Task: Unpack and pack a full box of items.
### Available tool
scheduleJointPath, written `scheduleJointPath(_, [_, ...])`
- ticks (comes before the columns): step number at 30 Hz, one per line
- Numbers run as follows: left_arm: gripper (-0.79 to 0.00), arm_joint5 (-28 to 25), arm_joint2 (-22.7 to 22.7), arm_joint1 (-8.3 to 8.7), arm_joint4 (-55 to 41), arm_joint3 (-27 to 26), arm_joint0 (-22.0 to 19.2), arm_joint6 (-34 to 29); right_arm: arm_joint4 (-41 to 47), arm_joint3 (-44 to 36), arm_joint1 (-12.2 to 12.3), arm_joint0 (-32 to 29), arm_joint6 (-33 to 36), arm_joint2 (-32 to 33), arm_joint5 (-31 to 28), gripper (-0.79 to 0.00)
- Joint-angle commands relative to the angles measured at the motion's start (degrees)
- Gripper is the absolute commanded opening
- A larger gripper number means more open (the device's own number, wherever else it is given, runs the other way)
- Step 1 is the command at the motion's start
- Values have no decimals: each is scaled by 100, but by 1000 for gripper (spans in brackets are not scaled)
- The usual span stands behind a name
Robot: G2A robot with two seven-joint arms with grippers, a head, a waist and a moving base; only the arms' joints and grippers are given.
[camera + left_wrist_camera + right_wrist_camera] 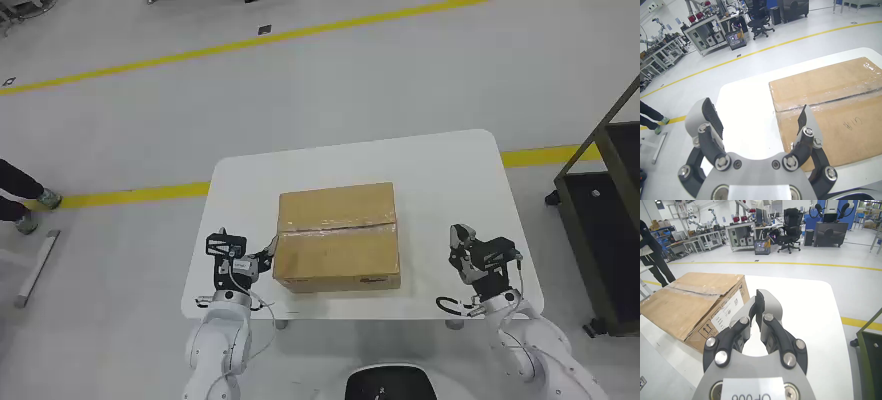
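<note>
A brown cardboard box point(338, 236) sits closed in the middle of the white table point(440, 175), its top flaps sealed with clear tape along the seam point(838, 99). My left gripper point(243, 258) stands open at the box's left side near the table's front edge, nothing between its fingers point(712, 115); one finger overlaps the box's edge in the left wrist view. My right gripper point(478, 262) hovers shut and empty over the bare table to the right of the box point(691, 302), a clear gap away. A white label point(727, 311) is on the box's side.
A dark green metal cart point(605, 215) stands on the floor off the table's right side. A yellow line point(130, 195) runs across the floor behind the table. Bare table lies right of and behind the box.
</note>
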Motion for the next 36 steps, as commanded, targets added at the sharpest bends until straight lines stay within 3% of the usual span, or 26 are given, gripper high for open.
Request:
scheduleJointPath(1, [0,0,0,0,0,0,0,0,38,118,-9,71,6,-43,3,-785])
scheduleJointPath(23, [0,0,0,0,0,0,0,0,294,2205,-235,1596,-114,-1216,-525,-785])
scheduleJointPath(36, [0,0,0,0,0,0,0,0,194,2411,-268,1815,-222,-1377,-660,-785])
